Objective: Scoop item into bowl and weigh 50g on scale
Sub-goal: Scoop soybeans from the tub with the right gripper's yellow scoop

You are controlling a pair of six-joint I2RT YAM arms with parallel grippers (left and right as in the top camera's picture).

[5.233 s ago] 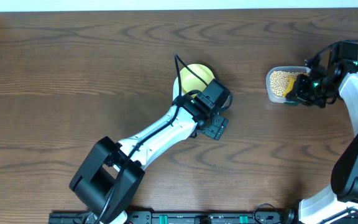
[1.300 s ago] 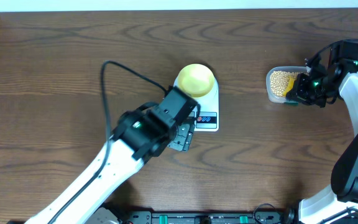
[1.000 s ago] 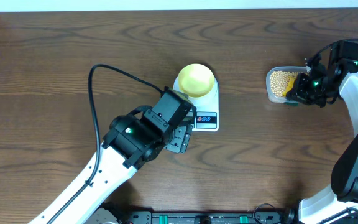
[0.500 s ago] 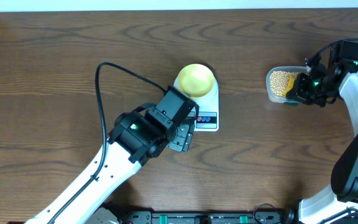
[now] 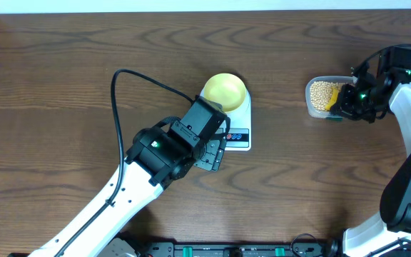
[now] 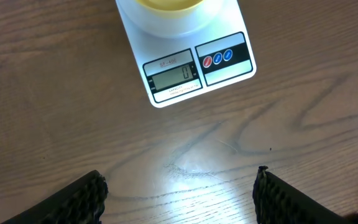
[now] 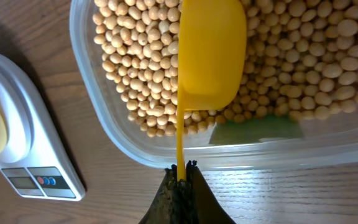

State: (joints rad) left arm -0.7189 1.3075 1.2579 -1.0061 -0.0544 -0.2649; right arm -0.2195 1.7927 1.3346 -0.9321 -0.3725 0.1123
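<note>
While the bowl point(image 5: 225, 91) sits on the scale point(image 5: 237, 136), the right tool point(image 7: 180, 175), clamped on the yellow scoop point(image 7: 210, 50), should dig up beans point(image 7: 135, 74); the left tool point(image 6: 179, 200) is spread apart.

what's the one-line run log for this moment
left fingers open, empty | right fingers shut on scoop over beans | bowl on scale

White arms point(image 5: 110, 199) w/ blk joints, blk cable point(image 5: 113, 107), green LEDs point(image 5: 153, 145)

Looks like a robot lab bench: two white arms point(image 5: 113, 196) on a black rail point(image 5: 227, 250), wood table point(image 5: 63, 71), loose cable point(image 5: 113, 107).
</note>
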